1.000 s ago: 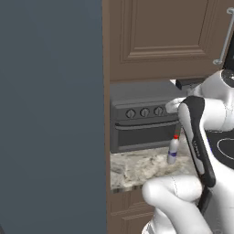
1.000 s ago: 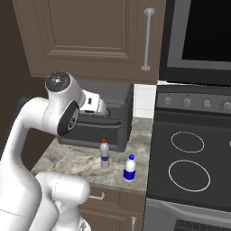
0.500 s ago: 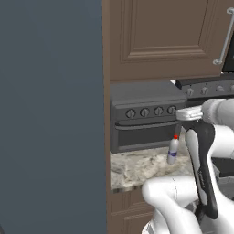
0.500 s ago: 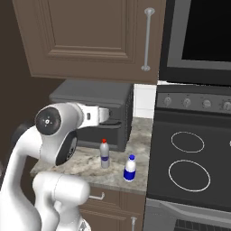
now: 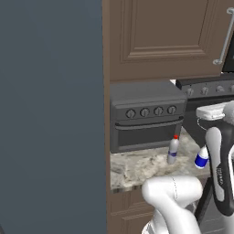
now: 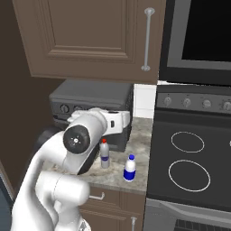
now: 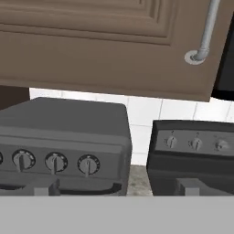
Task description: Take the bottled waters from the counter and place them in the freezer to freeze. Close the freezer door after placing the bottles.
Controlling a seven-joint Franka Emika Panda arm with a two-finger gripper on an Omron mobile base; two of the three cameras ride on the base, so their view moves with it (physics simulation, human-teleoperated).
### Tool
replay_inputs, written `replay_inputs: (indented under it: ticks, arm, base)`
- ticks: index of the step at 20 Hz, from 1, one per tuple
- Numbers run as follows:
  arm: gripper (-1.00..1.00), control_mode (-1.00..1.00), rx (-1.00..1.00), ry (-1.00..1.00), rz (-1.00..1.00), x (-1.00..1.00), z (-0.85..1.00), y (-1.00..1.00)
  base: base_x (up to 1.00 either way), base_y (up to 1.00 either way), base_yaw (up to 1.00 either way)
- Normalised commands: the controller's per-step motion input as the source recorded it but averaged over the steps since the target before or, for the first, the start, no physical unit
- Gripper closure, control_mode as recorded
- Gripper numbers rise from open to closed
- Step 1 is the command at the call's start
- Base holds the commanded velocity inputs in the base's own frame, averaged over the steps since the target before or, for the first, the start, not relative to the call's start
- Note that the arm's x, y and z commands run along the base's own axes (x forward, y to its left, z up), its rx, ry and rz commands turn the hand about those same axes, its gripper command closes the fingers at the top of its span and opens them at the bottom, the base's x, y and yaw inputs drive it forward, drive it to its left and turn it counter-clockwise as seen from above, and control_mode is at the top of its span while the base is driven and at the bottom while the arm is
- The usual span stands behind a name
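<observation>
- Red-cap bottle [image 6: 104, 154]: upright on counter [image 6: 135, 144], just in front of toaster oven [image 6: 90, 101], right end.
- Blue-cap bottle [image 6: 130, 168]: upright, right of red-cap one, nearer counter edge, beside stovetop [image 6: 189, 158].
- Gripper: jaw state can't tell; hand cam faces toaster oven knobs, w/ both bottles below hand level, none betw. jaws.
- Freezer door [image 5: 50, 114]: left of toaster oven.

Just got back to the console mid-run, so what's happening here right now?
Nothing has been picked up yet. Both bottled waters stand on the counter in front of the toaster oven: the red-capped bottle nearer the oven, the blue-capped bottle beside the stovetop. The arm is raised above them, its hand camera facing the oven knobs and the wall cupboard. The slate freezer door fills the left of the left base view.
</observation>
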Motion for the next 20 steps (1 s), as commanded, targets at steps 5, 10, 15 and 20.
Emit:
replay_inputs:
  ticks: [5,10,15,20]
  arm:
    - [-1.00,-1.00,0.07,0.03,0.00,0.28,0.00,-0.74]
    - [-1.00,-1.00,0.03,0.01,0.07,0.20,-0.01,-0.89]
    - [-1.00,-1.00,0.00,0.00,0.25,0.19,-0.22,-0.70]
    - [-1.00,-1.00,-0.03,0.00,0.28,0.24,-0.26,-0.56]
  base:
    - [0.00,0.00,0.00]
    - [0.00,0.00,0.00]
    - [0.00,0.00,0.00]
    - [0.00,0.00,0.00]
